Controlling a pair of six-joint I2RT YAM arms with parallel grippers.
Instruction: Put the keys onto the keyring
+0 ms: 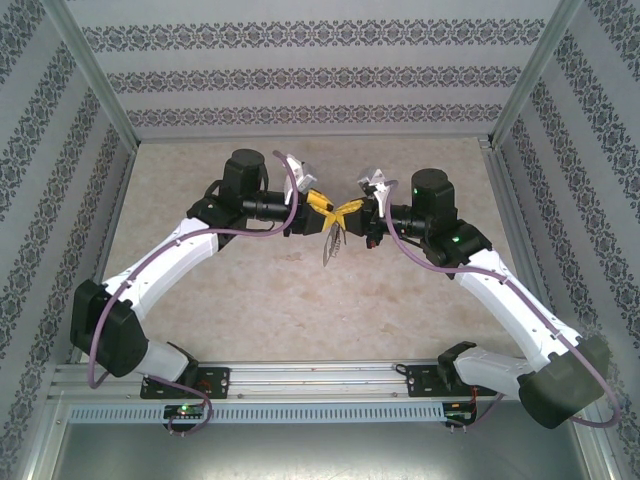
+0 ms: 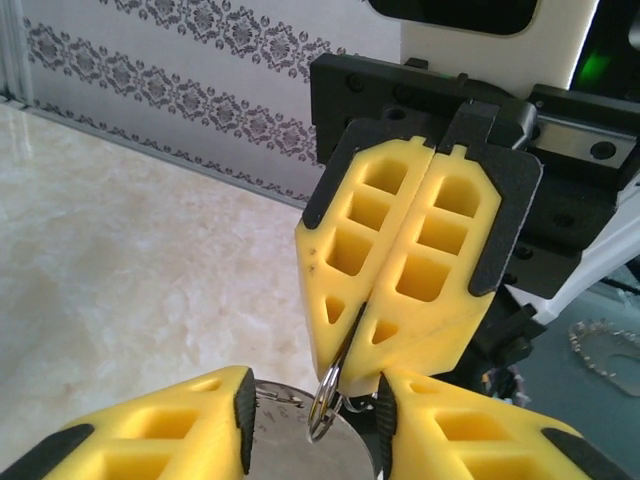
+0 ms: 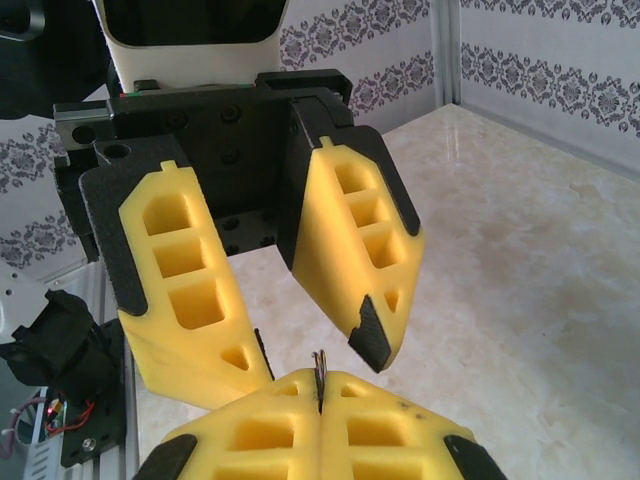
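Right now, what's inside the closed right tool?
The right tool pinches a small metal ring, poking out at its tip. The pinched part is covered by the pads.

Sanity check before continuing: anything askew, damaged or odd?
Nothing damaged or spilled. The keyring hangs in mid-air, held by a small ring pinched at the tips of the right gripper, jaws shut: a thin hold.

Both arms bend inward above the beige table (image 1: 250, 320). The left gripper (image 1: 320, 203), at 9 o'clock of the meeting point, and the right gripper (image 1: 350, 208), at 3 o'clock, have their yellow fingers touching. Just at 6 o'clock below them hangs the grey keyring (image 1: 332, 245).
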